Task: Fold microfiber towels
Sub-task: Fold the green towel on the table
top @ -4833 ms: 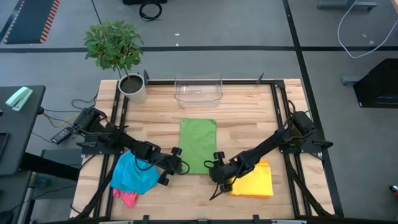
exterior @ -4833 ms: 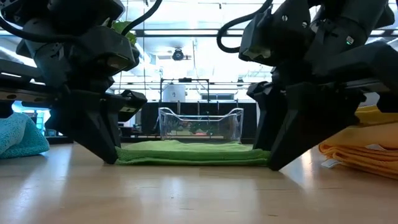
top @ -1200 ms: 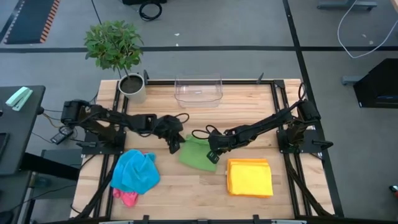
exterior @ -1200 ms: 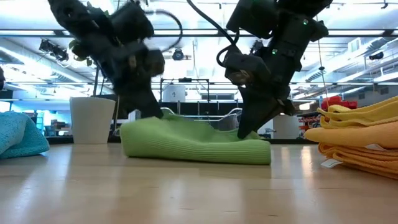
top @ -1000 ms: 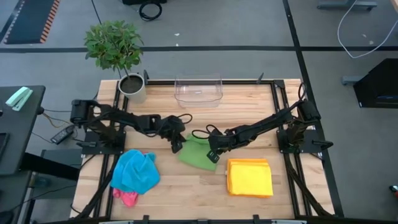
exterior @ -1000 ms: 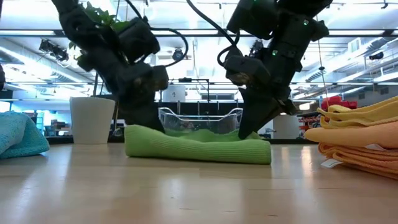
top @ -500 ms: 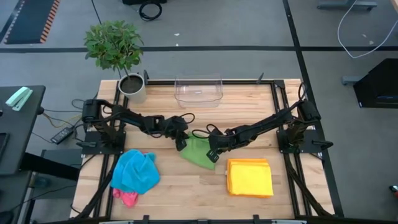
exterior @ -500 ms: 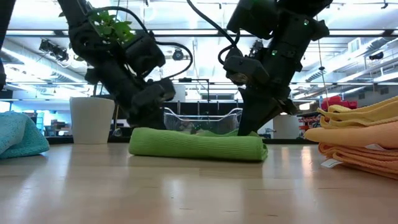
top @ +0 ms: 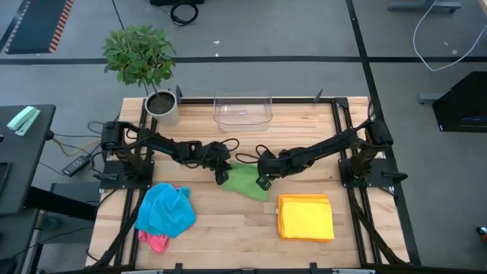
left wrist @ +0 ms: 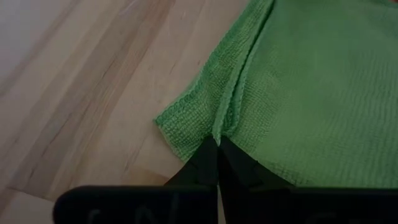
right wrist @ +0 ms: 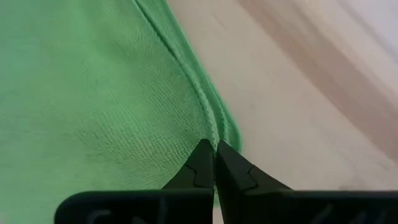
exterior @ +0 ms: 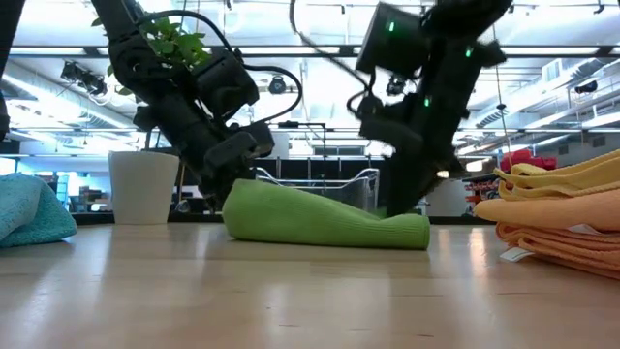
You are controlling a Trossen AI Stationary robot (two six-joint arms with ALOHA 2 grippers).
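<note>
Wooden planks make up the surface [top: 205,228], where nearest the front a blue towel [top: 165,210] lies heaped over a pink one [top: 156,242] on the left and a folded yellow towel [top: 305,216] sits on the right. Mid-surface lies the green towel [top: 247,181], the left gripper [top: 223,175] with its fingers [left wrist: 205,160] pinched together on one edge and the right gripper [top: 263,178] with its fingers [right wrist: 202,160] clamped on the opposite edge. Farther back stand a clear bin [top: 243,110] and a potted plant [top: 144,65].
</note>
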